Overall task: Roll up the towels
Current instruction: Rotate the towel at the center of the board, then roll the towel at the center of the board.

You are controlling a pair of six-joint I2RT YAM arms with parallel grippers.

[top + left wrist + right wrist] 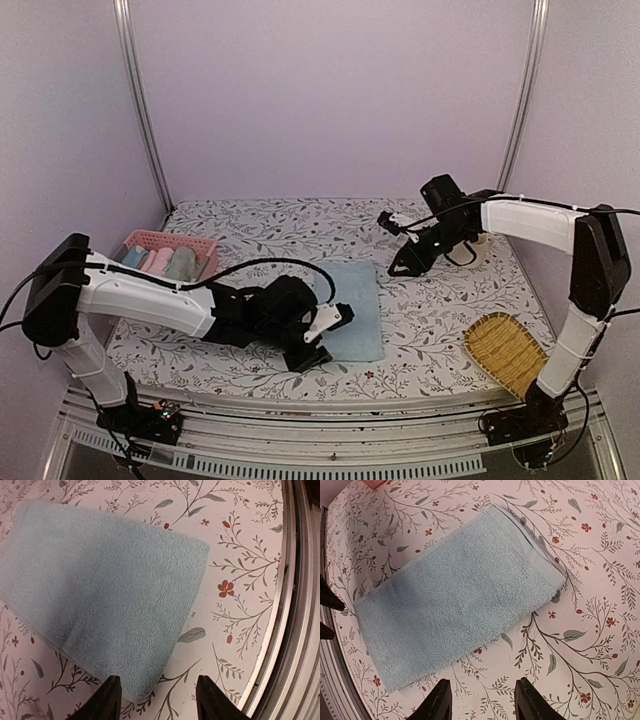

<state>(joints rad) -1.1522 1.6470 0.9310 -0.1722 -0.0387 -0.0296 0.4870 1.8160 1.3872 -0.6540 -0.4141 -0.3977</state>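
A light blue towel (352, 308) lies flat, folded into a rectangle, on the flowered tablecloth near the front middle. My left gripper (322, 337) hovers low at the towel's near left side. In the left wrist view this gripper (159, 700) is open, and a corner of the towel (100, 590) reaches just inside its left finger. My right gripper (402, 258) hangs above the table beyond the towel's far right corner. In the right wrist view it (482, 700) is open over bare cloth, a short way off the long edge of the towel (460, 595). Neither gripper holds anything.
A pink lattice basket (168, 241) at the back left holds rolled cloths, among them a pale green one (182, 266). A woven bamboo tray (505, 352) lies at the front right. A cream mug (481, 246) peeks out behind the right arm. The metal table rail (295, 605) runs close to the left gripper.
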